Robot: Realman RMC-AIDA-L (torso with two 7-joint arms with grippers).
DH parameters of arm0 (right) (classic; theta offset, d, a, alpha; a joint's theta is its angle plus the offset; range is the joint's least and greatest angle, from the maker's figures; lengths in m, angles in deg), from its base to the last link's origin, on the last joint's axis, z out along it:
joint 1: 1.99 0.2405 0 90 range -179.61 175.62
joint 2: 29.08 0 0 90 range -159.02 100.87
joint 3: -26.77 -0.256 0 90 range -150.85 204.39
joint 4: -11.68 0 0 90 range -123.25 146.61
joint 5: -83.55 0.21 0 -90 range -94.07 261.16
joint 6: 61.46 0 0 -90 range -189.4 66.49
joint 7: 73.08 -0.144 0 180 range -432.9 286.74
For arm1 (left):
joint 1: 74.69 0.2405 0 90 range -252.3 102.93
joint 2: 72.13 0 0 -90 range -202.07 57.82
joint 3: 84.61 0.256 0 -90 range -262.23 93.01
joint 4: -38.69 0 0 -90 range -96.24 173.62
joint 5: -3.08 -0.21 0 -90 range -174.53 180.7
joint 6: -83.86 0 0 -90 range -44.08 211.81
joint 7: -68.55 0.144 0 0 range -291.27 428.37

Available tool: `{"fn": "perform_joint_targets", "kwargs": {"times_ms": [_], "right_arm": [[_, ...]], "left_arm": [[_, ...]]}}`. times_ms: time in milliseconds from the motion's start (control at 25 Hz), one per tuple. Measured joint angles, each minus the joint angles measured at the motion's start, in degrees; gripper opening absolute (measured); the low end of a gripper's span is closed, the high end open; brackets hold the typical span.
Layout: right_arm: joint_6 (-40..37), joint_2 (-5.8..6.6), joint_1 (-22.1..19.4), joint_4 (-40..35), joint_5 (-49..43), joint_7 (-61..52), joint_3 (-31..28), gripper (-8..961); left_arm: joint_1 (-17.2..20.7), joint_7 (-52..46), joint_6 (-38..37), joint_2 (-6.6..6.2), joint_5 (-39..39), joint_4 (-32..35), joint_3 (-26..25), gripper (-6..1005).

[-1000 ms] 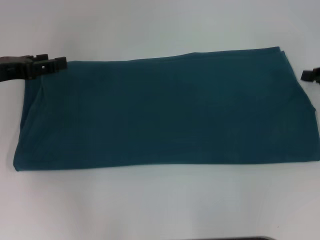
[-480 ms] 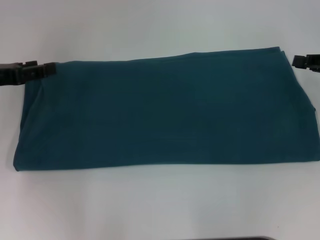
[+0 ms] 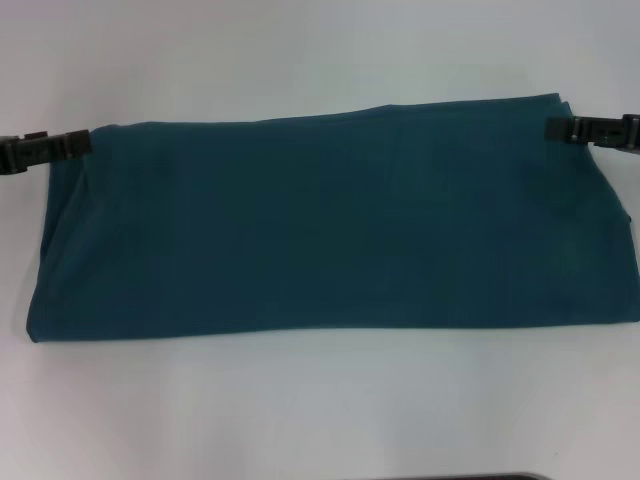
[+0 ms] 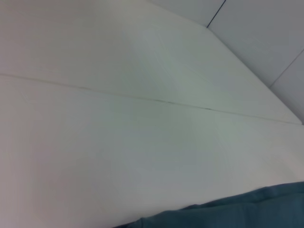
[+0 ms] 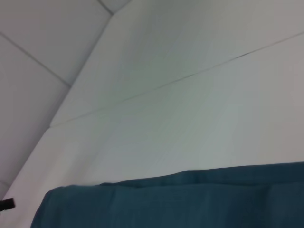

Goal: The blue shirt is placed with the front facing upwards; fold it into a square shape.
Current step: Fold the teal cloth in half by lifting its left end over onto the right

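White table [image 3: 320,50] with a thin seam [image 4: 142,98] across its surface; pale panelled wall [image 5: 28,57] beyond its far edge.

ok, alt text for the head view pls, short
A dark teal-blue shirt, folded into a long plain band, lies across a white table. The left gripper sits at its far left corner, the right gripper at its far right corner.
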Motion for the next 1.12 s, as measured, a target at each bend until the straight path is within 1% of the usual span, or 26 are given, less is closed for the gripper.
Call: {"fn": "perform_joint_targets", "kwargs": {"times_ms": [200, 400, 520, 640, 880, 1000, 1120], "right_arm": [[1.5, -0.60, 0.6, 0.0, 0.2, 2.1, 0.1, 543], [1.8, -0.74, 0.8, 0.0, 0.2, 1.7, 0.1, 658], [2.0, -0.75, 0.8, 0.0, 0.2, 1.4, 0.0, 723], [2.0, -0.80, 1.1, -0.2, 0.2, 0.8, -0.2, 734], [0.6, -0.88, 1.8, -0.5, 0.3, -0.1, -0.3, 731], [0.5, -0.95, 2.2, -0.7, 0.4, -0.1, -0.2, 726], [0.3, -1.28, 2.5, -0.7, 0.4, -0.2, -0.2, 724]], "left_arm": [[0.8, -0.3, 0.5, -0.51, -0.3, 0.2, 0.3, 827], [1.6, -0.4, 0.7, -1.49, -0.5, 0.6, 0.6, 882], [1.6, -0.7, 0.7, -1.81, -1.8, 0.8, 0.7, 903], [0.9, -1.7, 0.4, -1.88, -3.7, 0.9, 0.9, 901], [-0.5, -2.1, -1.4, -1.63, -3.6, 1.5, 2.3, 900], [-1.8, -1.8, -1.8, -1.17, -3.6, 2.7, 3.0, 900], [-2.9, -1.5, -1.0, -0.52, -3.6, 3.6, 4.7, 900]]}}
